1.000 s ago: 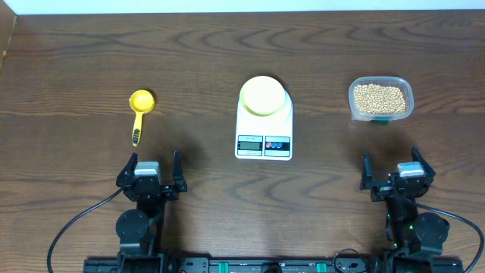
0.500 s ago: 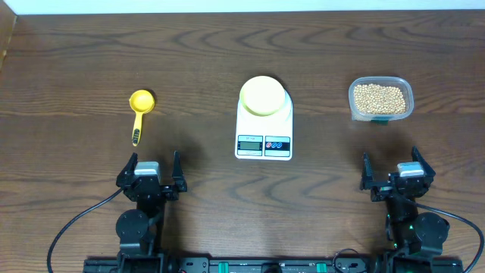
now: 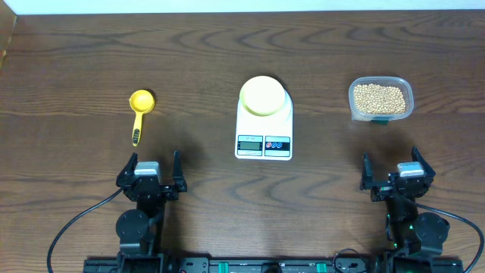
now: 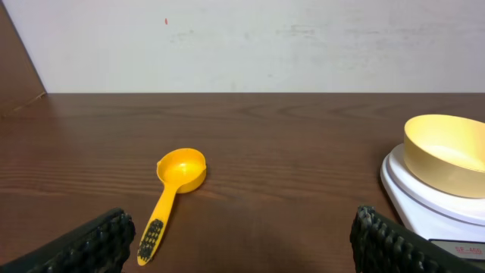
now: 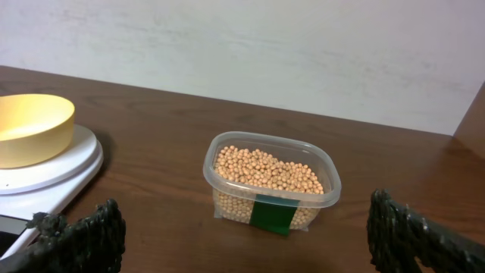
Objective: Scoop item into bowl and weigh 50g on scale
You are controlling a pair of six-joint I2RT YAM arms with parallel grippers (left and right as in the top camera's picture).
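Tan beans, the item (image 3: 380, 98) (image 5: 267, 171), fill a clear plastic tub (image 3: 381, 98) (image 5: 271, 182) at the right of the table. The pale yellow-green bowl (image 3: 264, 95) (image 4: 445, 153) (image 5: 30, 129) stands empty on the white scale (image 3: 264, 130) (image 4: 424, 196) (image 5: 47, 175) in the middle. A yellow scoop (image 3: 139, 111) (image 4: 173, 189) lies at the left, handle toward me. My left gripper (image 3: 151, 172) (image 4: 239, 246) is open near the front edge, below the scoop, holding nothing. My right gripper (image 3: 395, 171) (image 5: 246, 235) is open below the tub, also holding nothing.
The dark wooden table (image 3: 91, 53) ends at a white wall (image 4: 242, 38) at the back. A side panel rises at the table's left edge (image 4: 19, 64). Both arm bases sit along the front edge.
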